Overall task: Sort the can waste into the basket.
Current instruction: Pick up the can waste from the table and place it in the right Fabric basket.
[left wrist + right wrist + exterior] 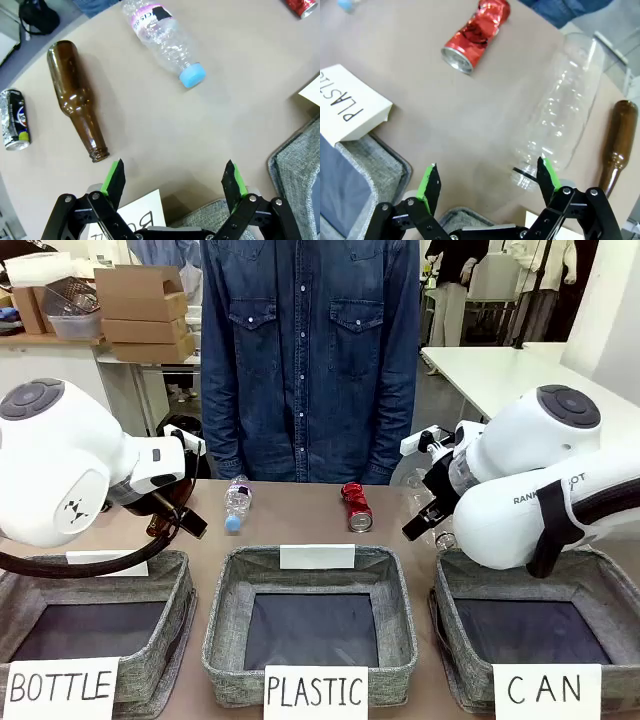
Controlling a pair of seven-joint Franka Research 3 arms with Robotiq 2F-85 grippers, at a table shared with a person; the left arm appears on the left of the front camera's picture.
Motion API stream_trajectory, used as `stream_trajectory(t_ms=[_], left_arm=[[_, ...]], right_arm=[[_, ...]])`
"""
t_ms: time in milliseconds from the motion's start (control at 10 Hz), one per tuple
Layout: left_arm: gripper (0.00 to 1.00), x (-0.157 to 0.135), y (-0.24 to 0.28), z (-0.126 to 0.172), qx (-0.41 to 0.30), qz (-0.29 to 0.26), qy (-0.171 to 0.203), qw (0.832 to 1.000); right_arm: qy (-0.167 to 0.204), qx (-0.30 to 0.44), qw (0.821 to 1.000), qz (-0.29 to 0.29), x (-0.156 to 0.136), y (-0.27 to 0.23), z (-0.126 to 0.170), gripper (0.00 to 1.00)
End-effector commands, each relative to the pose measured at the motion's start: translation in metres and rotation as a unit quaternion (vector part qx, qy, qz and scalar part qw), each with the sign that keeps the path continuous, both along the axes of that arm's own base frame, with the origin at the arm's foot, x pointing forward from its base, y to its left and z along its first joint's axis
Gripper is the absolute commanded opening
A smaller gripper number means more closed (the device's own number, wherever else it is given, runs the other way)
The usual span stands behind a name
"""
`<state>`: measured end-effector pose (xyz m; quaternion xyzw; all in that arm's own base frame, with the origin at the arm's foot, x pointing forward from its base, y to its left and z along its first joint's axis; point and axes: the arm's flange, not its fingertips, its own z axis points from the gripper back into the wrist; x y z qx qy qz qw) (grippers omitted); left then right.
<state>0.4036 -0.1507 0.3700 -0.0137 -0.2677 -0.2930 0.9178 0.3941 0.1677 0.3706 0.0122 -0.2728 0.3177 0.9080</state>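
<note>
Crumpled shiny red can (476,36) lies ahead of the right pincer (485,180), jaws released. Dented black printed can (15,120) lies far left of the released left pincer (172,175). Grey woven basket (447,645) sits just beneath the right pincer.

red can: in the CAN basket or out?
Out. The red can lies on its side on the table, well apart from the CAN basket.

Crushed red can (356,506), black can (15,120), grey basket (612,578)
</note>
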Motion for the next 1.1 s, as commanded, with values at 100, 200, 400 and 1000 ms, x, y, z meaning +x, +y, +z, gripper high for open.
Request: stream_trajectory(t_ms=[100, 200, 400, 1000], left_arm=[[1.0, 0.0, 0.0, 0.0, 0.0, 0.0, 0.0, 1.0], [1.0, 0.0, 0.0, 0.0, 0.0, 0.0, 0.0, 1.0], [1.0, 0.0, 0.0, 0.0, 0.0, 0.0, 0.0, 1.0], [1.0, 0.0, 0.0, 0.0, 0.0, 0.0, 0.0, 1.0]], right_arm=[[0.0, 0.0, 1.0, 0.0, 0.0, 0.0, 0.0, 1.0], [0.0, 0.0, 1.0, 0.0, 0.0, 0.0, 0.0, 1.0], [0.0, 0.0, 1.0, 0.0, 0.0, 0.0, 0.0, 1.0], [0.004, 0.011, 1.0, 0.022, -0.013, -0.008, 0.032, 1.0]])
